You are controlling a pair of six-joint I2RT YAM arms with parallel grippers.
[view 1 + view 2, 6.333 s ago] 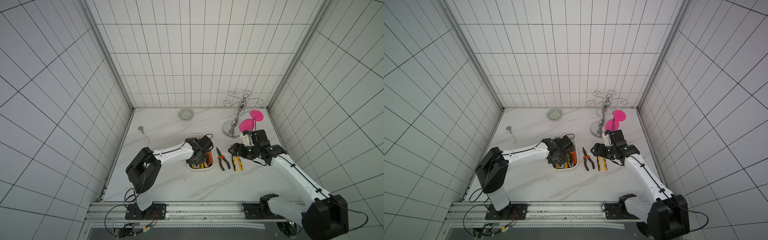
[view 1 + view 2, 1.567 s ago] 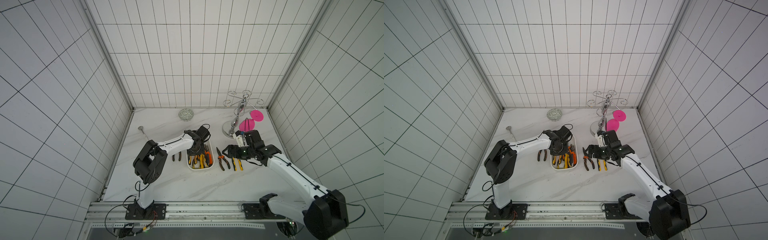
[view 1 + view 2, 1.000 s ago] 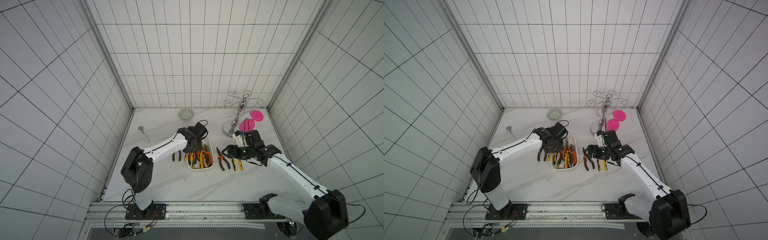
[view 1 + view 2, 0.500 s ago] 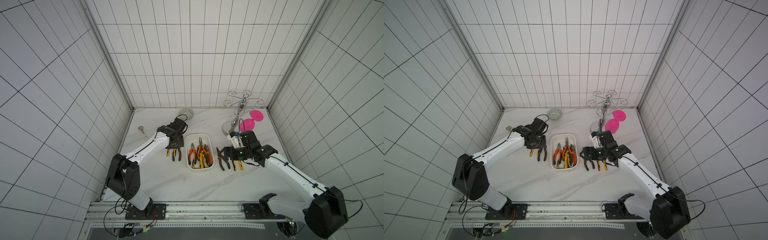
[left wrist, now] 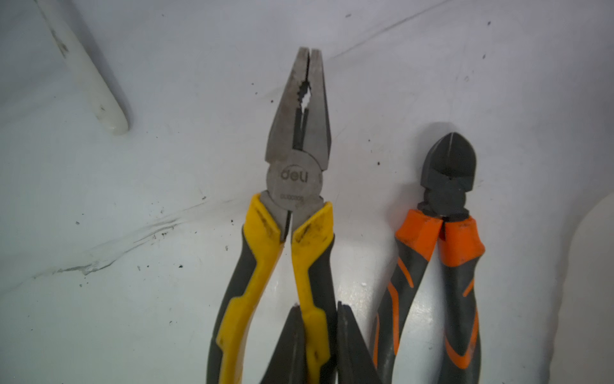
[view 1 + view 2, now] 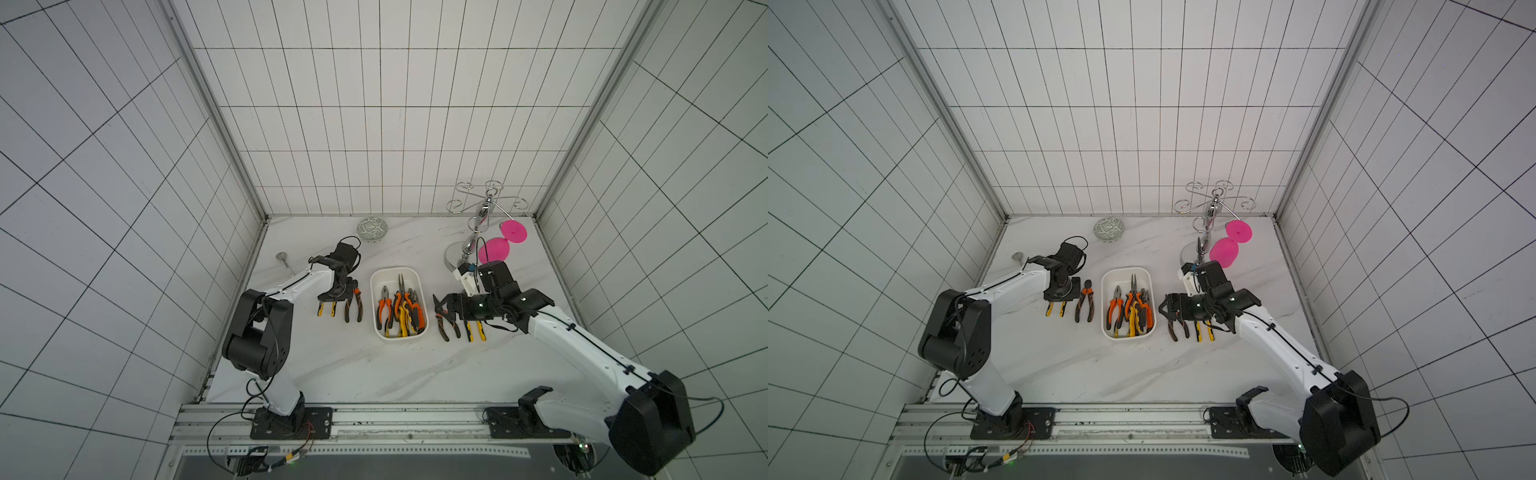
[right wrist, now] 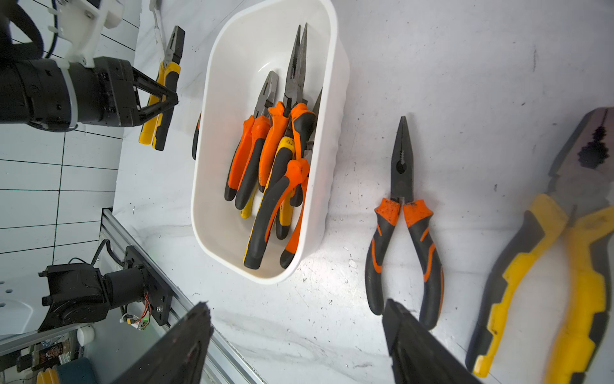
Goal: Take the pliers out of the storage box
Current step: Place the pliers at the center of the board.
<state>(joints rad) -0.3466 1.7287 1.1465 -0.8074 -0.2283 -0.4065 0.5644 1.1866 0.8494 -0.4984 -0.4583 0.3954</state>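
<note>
The white storage box (image 6: 395, 269) (image 6: 1128, 270) (image 7: 232, 50) stands mid-table with several orange and yellow pliers (image 6: 401, 309) (image 7: 275, 159) piled in it. To its left my left gripper (image 6: 337, 297) (image 5: 318, 306) is shut on one handle of a yellow pliers (image 5: 295, 179) (image 6: 1056, 309) that lies flat at the table surface, beside an orange cutter (image 5: 445, 239) (image 6: 353, 305). My right gripper (image 6: 442, 307) (image 7: 295, 304) hangs open and empty on the box's right, over an orange needle-nosed pliers (image 7: 402, 212) and a yellow pliers (image 7: 548, 266) on the table.
A green-patterned bowl (image 6: 372, 229) sits at the back and a small spoon (image 6: 284, 262) near the left wall. A chrome rack (image 6: 478, 224) with pink glasses (image 6: 494, 249) stands at the back right, just behind my right arm.
My left gripper has carried the yellow pliers from the box's left edge out to the table, down beside the orange cutter. The right gripper has edged slightly toward the box, still open.
</note>
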